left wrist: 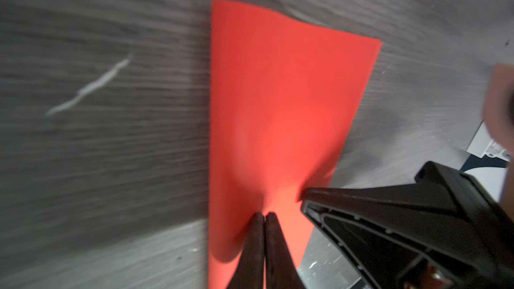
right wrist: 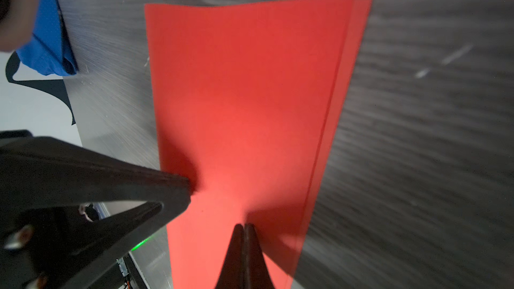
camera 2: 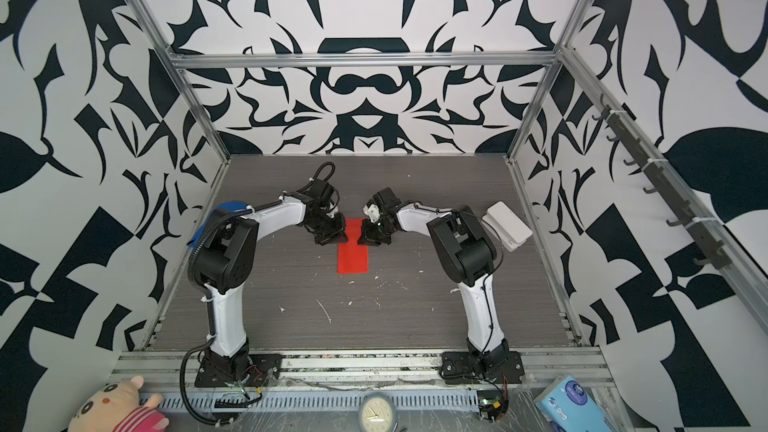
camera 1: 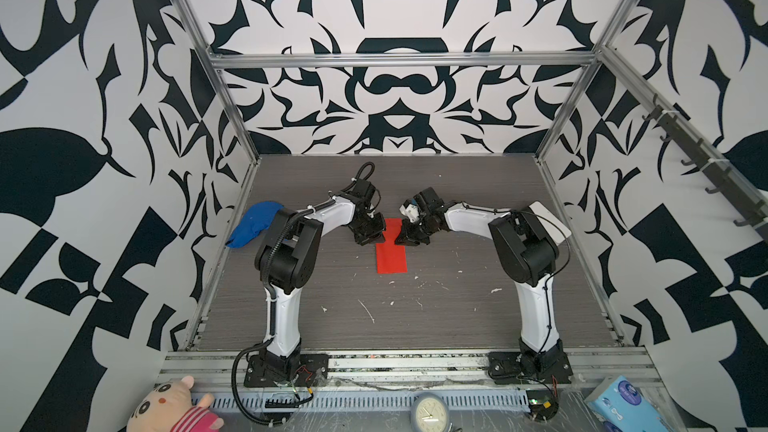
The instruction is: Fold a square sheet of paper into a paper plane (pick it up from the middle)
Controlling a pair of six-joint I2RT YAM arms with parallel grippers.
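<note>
The square sheet of paper (camera 1: 391, 257) is bright red. It lies flat on the grey table (camera 1: 415, 317), near the middle of both top views (camera 2: 353, 257). It is folded in half, so it looks like a long thin strip that runs from the far side toward the near side. In the right wrist view (right wrist: 244, 107) two layers show, and the under layer peeks out a little along one long edge. In the left wrist view (left wrist: 278, 107) the paper bends up a little near the black tips.

The left gripper (camera 1: 376, 236) is at the left edge of the strip, near its far end. Its two black fingers are pressed tight together, with the tips down on the paper (left wrist: 264, 218). It is not clear if any paper is pinched between them.

The right gripper (camera 1: 401, 238) is at the right edge of the strip, just across from the left one. Its fingers are pressed together too, with the tips on the paper (right wrist: 244, 227). It is not clear if it has hold of the paper either. The two grippers are close, with only red paper between them.

A blue cloth (camera 1: 253, 224) lies at the left edge of the table, behind the left arm. A white box (camera 1: 552, 222) sits at the right edge, behind the right arm.
</note>
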